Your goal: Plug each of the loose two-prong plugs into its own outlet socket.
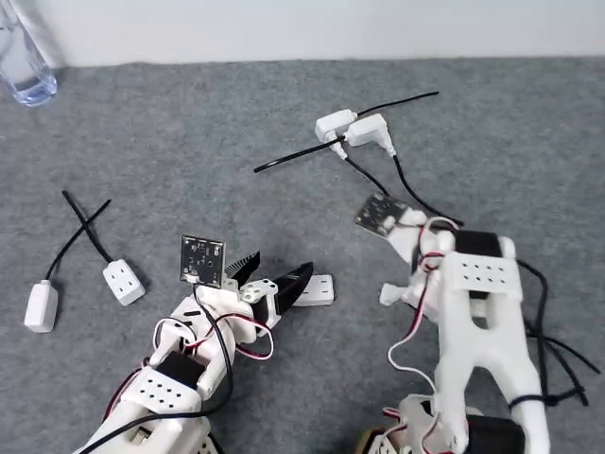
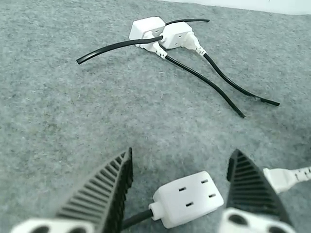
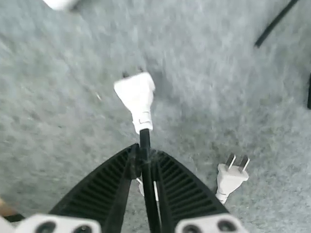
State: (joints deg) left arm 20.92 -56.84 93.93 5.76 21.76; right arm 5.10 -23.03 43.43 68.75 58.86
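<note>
left gripper (image 2: 183,151) stands wide open and holds nothing, its jaws on either side of a white outlet socket (image 2: 187,199), with bare grey carpet (image 2: 73,121) ahead. right gripper (image 3: 144,149) is pinched tight on a black cord (image 3: 144,138) just behind its white plug (image 3: 136,97), prongs pointing away. a second plug (image 3: 232,177) lies loose beside one jaw. farther out, a joined white pair (image 1: 354,128) lies near the carpet's far edge. a spare socket (image 1: 123,281) and a white block (image 1: 40,305) sit well apart from both arms, toward a side edge.
</note>
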